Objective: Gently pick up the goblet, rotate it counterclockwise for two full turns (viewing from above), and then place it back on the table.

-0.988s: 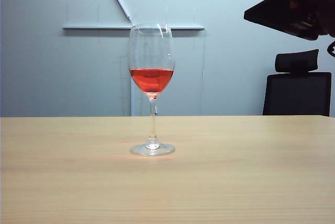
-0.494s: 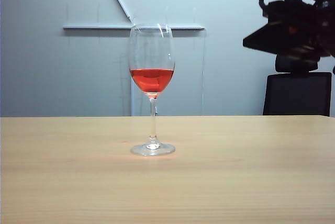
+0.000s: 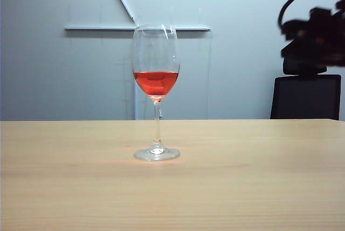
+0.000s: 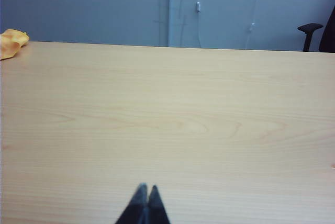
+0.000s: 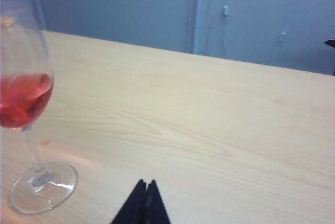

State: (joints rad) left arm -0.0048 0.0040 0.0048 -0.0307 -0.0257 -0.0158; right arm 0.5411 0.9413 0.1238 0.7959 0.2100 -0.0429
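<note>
Fingers (image 5: pixel 145 186) pressed together beside half-full goblet (image 5: pixel 26 109)

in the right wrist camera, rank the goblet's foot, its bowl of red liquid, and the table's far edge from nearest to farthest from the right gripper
From the shut right gripper:
1. Goblet foot, beside the tips, standing on the table.
2. Red-filled bowl, higher up the stem.
3. Far table edge, against the wall.

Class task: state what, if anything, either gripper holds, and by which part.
Nothing is held. The goblet stands alone on the table; the left gripper and right gripper both have shut, empty jaws.
</note>
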